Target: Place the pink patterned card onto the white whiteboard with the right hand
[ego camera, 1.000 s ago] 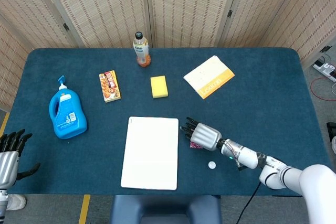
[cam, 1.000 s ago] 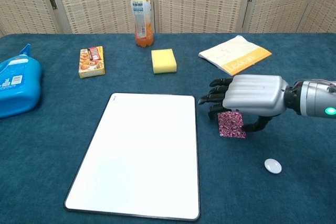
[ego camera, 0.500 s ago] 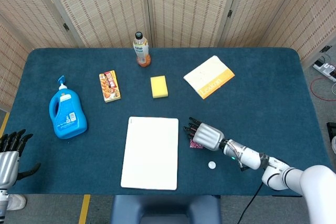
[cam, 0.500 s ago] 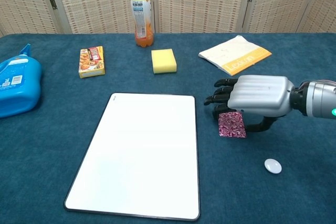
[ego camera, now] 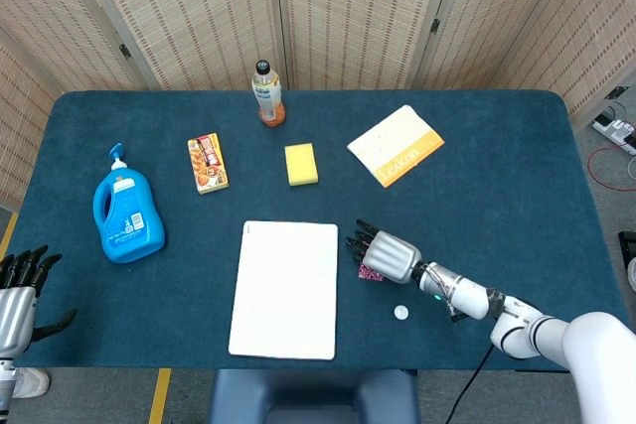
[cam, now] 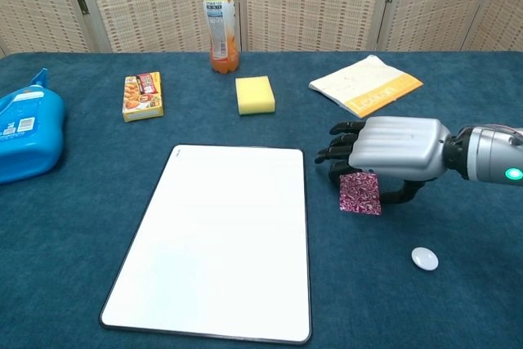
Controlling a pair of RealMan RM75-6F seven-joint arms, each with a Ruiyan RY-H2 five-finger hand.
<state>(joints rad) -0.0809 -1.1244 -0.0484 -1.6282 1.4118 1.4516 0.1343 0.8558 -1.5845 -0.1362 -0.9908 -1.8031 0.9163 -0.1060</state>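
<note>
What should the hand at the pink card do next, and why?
Probably pick up the card and carry it a little toward the robot's left, over the whiteboard, then lower it. The right hand is at the card, which lies on the table beside the board's right edge, so the card is not over the white surface yet.

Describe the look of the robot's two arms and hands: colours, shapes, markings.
The right hand has a ribbed silver-grey metal back and black fingers. Its wrist is a silver cylinder with dark bands and a small green light; further up, the right arm is glossy white with rounded segments. The left hand shows the same silver back and black fingers at the frame edge.
</note>
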